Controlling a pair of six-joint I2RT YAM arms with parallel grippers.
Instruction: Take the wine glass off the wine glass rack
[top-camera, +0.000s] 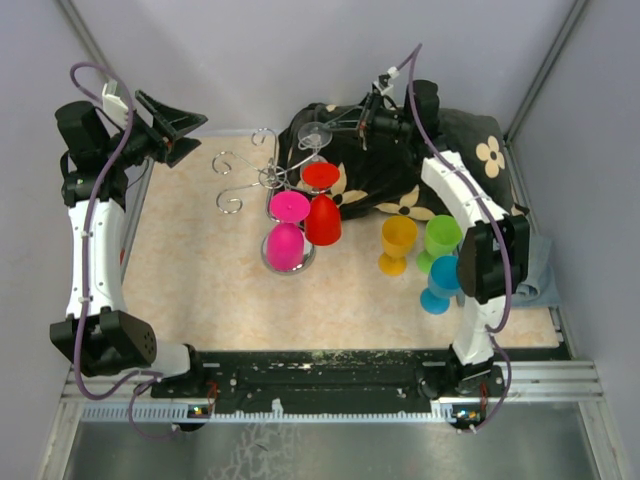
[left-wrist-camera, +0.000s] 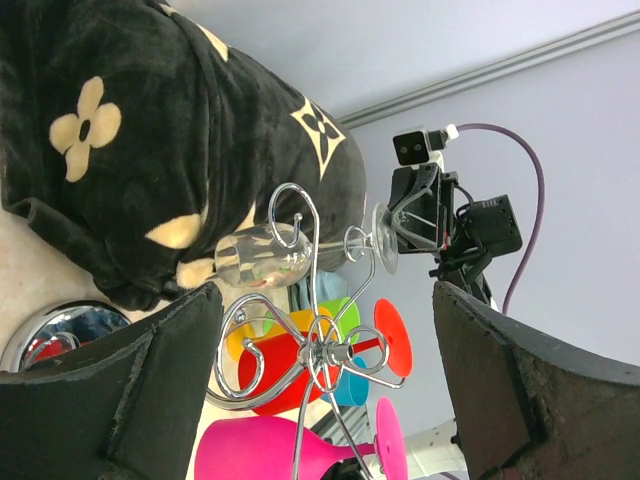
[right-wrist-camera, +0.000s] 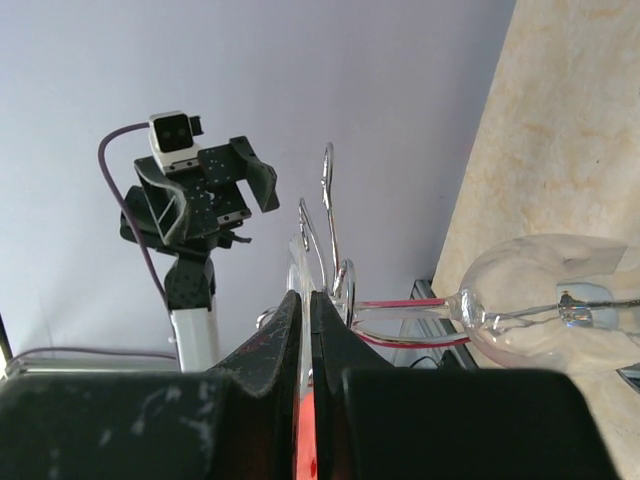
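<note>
Beige table (top-camera: 200, 270) between close grey walls (top-camera: 300, 50), bare at left (a black flowered blanket (top-camera: 380, 180) crowds the far right). Silver wine glass rack (top-camera: 262, 178) stands mid-table. Right gripper (right-wrist-camera: 306, 310) pinches the foot of the clear wine glass (left-wrist-camera: 262, 258), which hangs upside down at the rack's far hook. Left gripper (top-camera: 190, 135) gapes wide, far left.

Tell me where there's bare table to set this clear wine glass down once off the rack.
Freest: the bare beige tabletop between the left arm and the shiny silver wire rack, forward to the black rail. Crowded: right side, with yellow goblet, green goblet and blue goblet beside the black flower-patterned blanket.
</note>
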